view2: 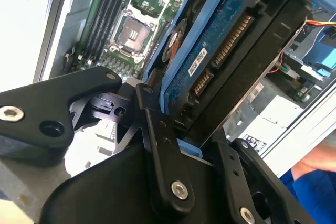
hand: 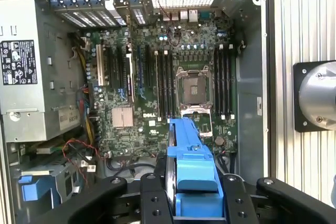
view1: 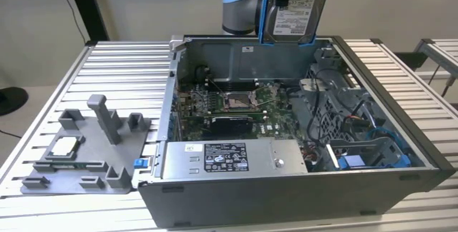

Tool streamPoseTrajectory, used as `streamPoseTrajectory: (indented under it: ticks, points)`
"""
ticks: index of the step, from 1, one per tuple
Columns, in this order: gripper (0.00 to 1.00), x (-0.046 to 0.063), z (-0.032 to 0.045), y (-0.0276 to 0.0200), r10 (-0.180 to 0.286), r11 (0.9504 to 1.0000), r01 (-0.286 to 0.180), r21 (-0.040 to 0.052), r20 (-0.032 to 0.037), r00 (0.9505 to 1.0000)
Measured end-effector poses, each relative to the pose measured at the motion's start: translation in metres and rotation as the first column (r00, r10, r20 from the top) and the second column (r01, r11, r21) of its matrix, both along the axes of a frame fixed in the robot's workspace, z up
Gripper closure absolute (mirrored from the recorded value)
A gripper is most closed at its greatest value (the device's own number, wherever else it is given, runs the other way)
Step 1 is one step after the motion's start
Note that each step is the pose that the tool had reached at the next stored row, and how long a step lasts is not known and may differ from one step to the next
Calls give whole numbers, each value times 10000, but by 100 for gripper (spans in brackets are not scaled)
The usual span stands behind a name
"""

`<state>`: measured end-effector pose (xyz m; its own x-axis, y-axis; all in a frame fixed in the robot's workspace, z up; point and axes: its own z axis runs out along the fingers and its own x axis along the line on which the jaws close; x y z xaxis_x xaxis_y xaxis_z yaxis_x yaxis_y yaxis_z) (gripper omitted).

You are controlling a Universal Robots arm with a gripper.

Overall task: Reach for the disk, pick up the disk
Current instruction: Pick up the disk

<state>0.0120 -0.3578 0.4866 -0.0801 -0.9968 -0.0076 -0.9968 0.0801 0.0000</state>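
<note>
Grey plastic fixture (view1: 79,157) with upright pegs sits on the ribbed aluminium table (view1: 122,66) at the exterior view's left, clear slats around it. Next right, the open steel computer case (view1: 301,189) — green motherboard (view1: 236,103) in its floor, grey boxy power supply (view1: 229,159) along its near wall. The disk (view1: 292,12), flat silver metal in blue plastic rails, hangs upright above the case's far rim, free air on both sides. The black gripper (view2: 184,124) is clamped on the disk's edge.

Ribbed aluminium counter (view1: 107,63), on which an open grey computer case (view1: 286,194) and a grey plastic fixture tray (view1: 86,178) are placed.
</note>
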Motion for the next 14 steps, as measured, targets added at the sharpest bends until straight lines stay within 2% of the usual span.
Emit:
streamPoseTrajectory:
  ticks: [8,14]
  points:
    - [100,14,0,0,2,10000,-2,0,0,10000]
    - [100,137,0,0,0,10000,0,0,0,10000]
